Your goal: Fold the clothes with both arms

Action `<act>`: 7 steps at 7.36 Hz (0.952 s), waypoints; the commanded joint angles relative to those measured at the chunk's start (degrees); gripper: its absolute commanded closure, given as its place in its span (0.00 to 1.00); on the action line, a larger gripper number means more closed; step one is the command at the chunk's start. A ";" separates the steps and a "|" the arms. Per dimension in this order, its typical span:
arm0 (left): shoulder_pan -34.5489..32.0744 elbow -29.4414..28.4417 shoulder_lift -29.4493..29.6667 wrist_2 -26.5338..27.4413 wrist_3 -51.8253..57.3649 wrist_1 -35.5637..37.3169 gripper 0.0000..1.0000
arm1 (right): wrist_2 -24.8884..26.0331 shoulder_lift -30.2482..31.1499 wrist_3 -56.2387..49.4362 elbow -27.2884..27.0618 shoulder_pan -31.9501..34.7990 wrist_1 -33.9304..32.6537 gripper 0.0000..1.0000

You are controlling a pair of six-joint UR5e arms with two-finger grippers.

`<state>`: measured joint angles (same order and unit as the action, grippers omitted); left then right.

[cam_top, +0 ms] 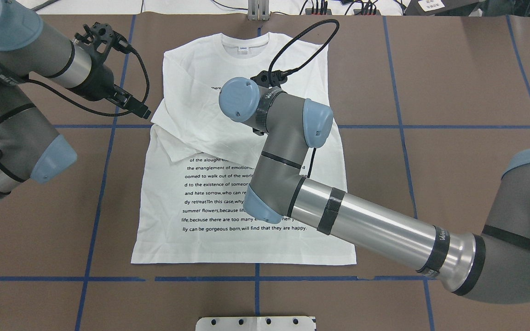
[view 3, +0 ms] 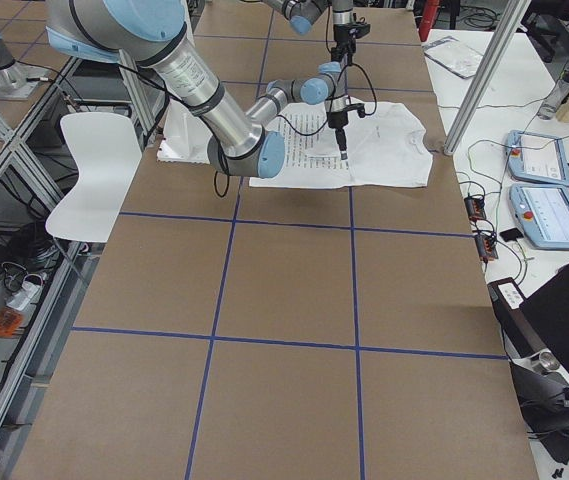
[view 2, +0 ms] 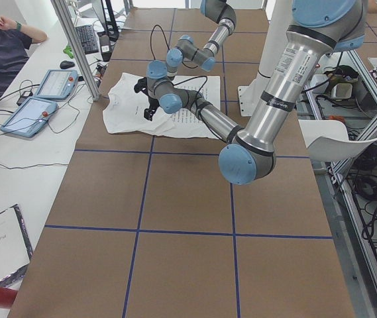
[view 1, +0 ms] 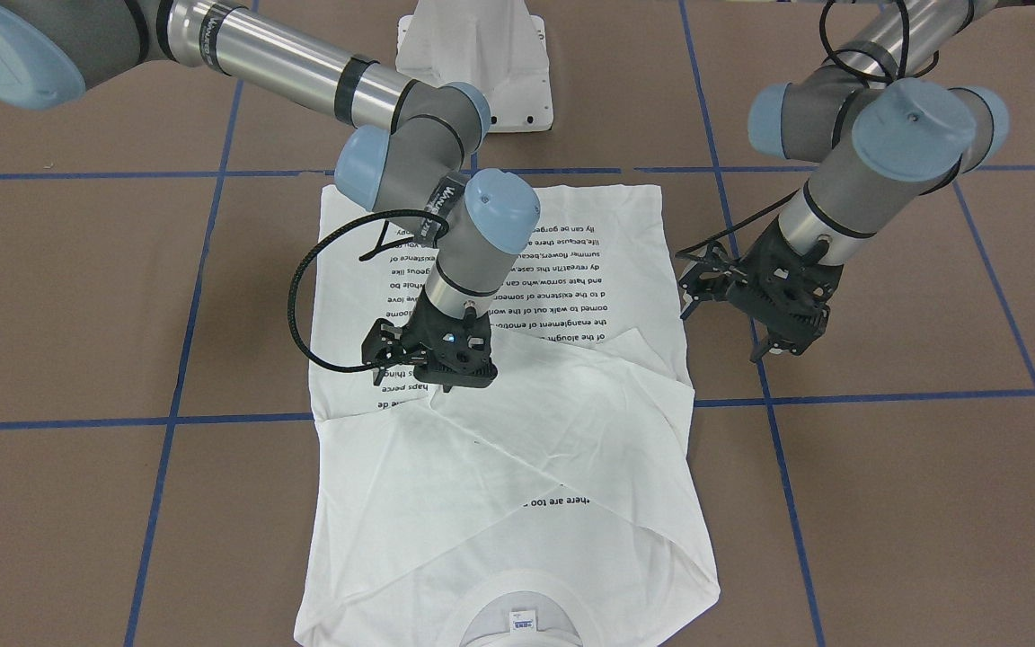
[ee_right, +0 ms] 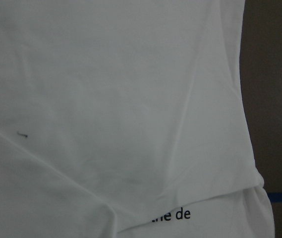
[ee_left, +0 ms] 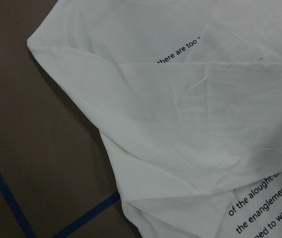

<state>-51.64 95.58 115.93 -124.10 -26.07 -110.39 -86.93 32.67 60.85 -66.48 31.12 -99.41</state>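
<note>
Okay, front view shows us left gripper (view 1: 724,328) spread, right of the T-shirt (view 1: 517,467). Overhead hides right gripper (view 1: 414,376) behind its wrist (cam_top: 246,99); we can't tell open or closed.

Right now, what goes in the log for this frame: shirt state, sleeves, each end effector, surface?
shirt: white T-shirt flat on the table, print up, collar away from the robot
sleeves: both folded across the chest
left end effector: open, empty, above the table beside the shirt
right end effector: looks open, low over the folded sleeves; contact unclear
surface: brown table, blue tape grid
</note>
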 commanded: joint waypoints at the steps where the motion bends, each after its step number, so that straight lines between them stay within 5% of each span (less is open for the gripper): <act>1: 0.14 -0.04 0.00 0.00 -0.39 0.00 0.00 | -0.08 -0.06 -1.70 -0.32 0.87 -2.45 0.00; 7: 0.14 0.22 -0.09 0.00 -0.47 0.00 0.00 | -0.26 1.07 6.55 -0.14 0.18 3.96 0.00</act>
<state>-51.57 95.77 115.85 -124.04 -26.48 -110.44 -87.26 33.05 66.50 -66.63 31.87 -95.50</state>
